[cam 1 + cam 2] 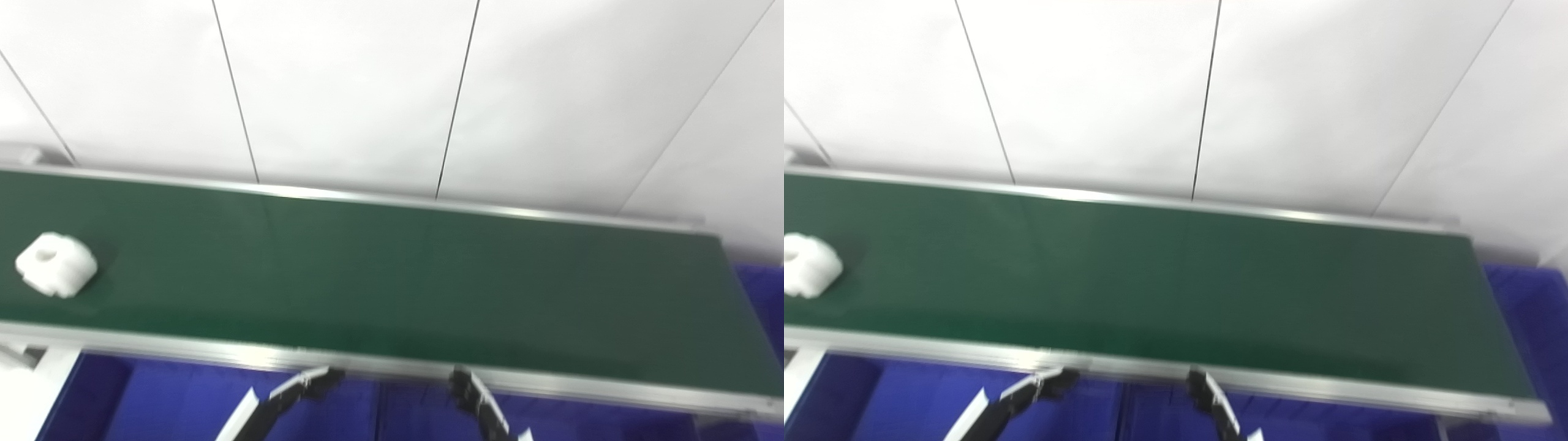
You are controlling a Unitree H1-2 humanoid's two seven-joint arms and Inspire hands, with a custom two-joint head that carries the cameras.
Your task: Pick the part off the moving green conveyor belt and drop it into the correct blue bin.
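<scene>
1. Left eye view: the long dark-green conveyor belt (392, 275), matte and flat between silvery metal side rails (367, 362), runs wide and bare from the lumpy white plastic part with a round hollow (56, 264) at its far left to its right end. Below the near rail lie smooth blue bins (184, 398). The left hand (300, 387) and right hand (474, 395) show only dark fingertips above the bins, apart from each other and holding nothing; I cannot tell how their fingers are set.

2. Right eye view: the part (808, 264) sits cut by the left edge; pale wall panels (1090, 92) rise behind.
</scene>
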